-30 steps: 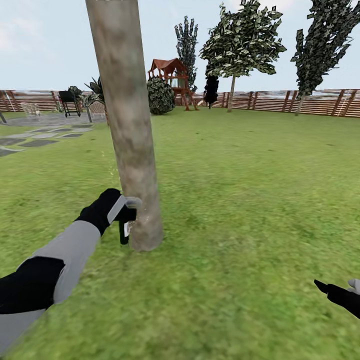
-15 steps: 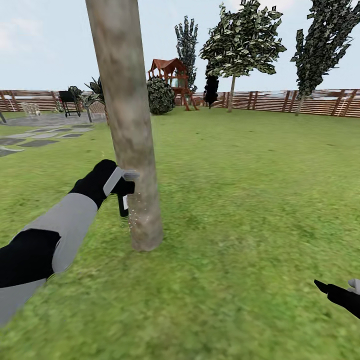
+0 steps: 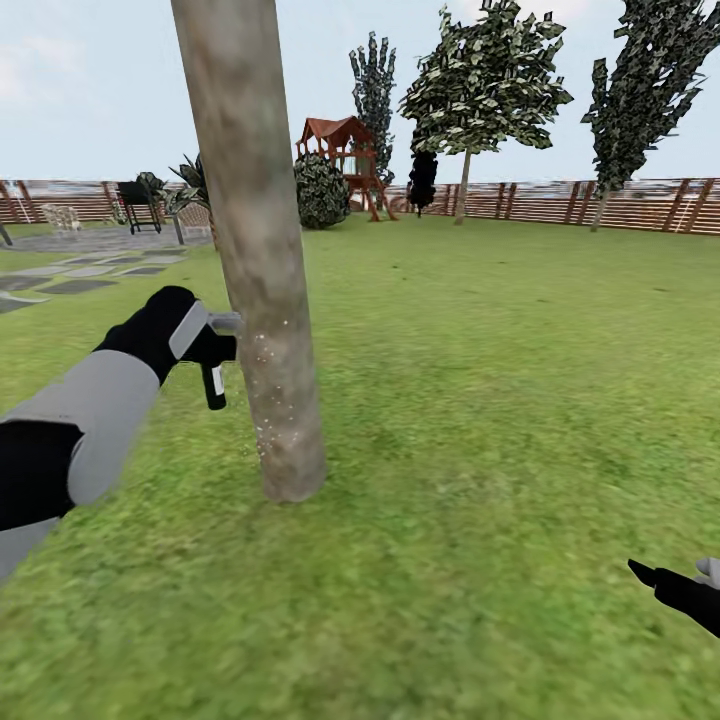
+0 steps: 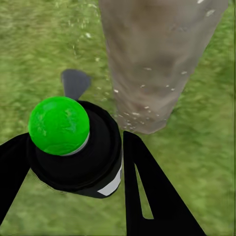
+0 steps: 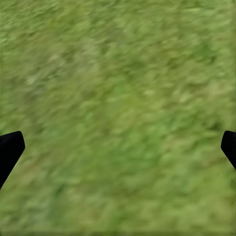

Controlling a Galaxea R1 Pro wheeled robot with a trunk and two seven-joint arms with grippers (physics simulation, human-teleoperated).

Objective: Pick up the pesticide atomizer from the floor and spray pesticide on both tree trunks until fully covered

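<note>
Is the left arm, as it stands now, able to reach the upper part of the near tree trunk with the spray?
Probably yes. The left gripper holds the pesticide atomizer right beside the tree trunk, nozzle toward the bark, with nothing between them. White pesticide specks already sit lower down; the bare bark above looks open.

ground: green lawn, blurred up close | far edge: brown slatted fence | back: red-roofed wooden play tower beside a round dark bush | left: grey paved patio with stepping slabs, a black grill | sky: pale blue, hazy daylight
</note>
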